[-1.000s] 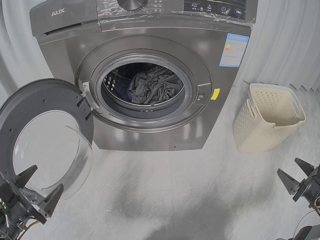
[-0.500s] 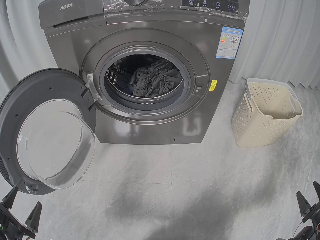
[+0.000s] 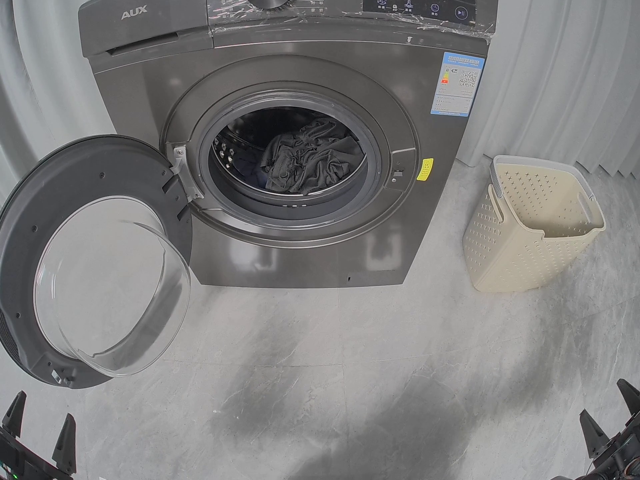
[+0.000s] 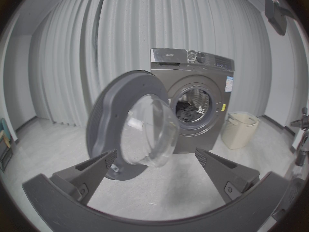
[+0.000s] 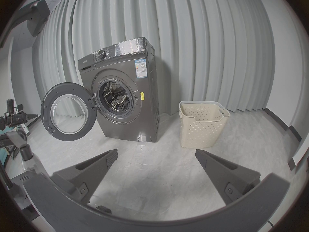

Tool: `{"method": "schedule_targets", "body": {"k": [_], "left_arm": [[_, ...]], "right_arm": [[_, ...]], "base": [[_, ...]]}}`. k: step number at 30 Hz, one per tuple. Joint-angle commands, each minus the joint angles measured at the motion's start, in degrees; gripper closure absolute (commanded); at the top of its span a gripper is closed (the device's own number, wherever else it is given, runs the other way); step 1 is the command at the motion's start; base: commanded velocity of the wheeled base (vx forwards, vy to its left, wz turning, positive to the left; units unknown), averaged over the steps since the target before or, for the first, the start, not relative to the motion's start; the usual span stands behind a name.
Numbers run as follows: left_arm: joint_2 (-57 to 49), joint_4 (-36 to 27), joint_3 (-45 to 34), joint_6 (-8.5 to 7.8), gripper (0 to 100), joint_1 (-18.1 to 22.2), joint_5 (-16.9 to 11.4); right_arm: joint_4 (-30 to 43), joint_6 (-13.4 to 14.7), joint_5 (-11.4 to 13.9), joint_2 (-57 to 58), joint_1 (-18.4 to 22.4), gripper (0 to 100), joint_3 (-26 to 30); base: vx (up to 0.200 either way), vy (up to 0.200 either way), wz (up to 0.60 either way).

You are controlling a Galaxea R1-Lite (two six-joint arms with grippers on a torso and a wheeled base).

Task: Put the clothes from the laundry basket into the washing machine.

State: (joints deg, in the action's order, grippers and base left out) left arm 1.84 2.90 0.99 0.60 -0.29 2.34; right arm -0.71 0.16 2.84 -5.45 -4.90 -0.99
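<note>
Left fingers point(image 3: 65, 436) apart, right fingers point(image 3: 591, 433) apart, low before washing machine point(image 3: 293, 265)

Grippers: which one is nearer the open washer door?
The left gripper: in the head view it sits just below the swung-open washing machine door, while the right gripper is across the floor on the laundry basket's side.

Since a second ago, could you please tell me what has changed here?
The left gripper and the right gripper, both open and empty, drew back toward the robot; the head camera shifted too. The clothes stay in the washer, its door open, the basket beside it.
</note>
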Motion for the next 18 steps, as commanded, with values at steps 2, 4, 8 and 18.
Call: {"method": "schedule_targets", "body": {"k": [2,4,8,18], "left_arm": [[-1.8,0.4,-1.0,-2.27,0,0.6,5.7],[-1.8,0.1,-1.0,2.65,0,0.6,3.3],[-1.8,-1.1,-1.0,3.01,0,0.5,1.2],[-1.8,-1.1,-1.0,2.83,0,0.5,1.2]], "right_arm": [[0.9,-0.8,-1.0,4.7,5.3,0,1.0],[1.3,-1.2,0.1,4.7,4.9,0,0.8],[0.9,-0.9,0.1,4.7,5.1,0,1.0],[0.9,-0.8,0.1,4.8,4.9,0,1.0]], "base": [[0.000,0.000,0.00],[0.000,0.000,0.00],[0.000,0.000,0.00],[-0.120,0.000,0.00]]}}
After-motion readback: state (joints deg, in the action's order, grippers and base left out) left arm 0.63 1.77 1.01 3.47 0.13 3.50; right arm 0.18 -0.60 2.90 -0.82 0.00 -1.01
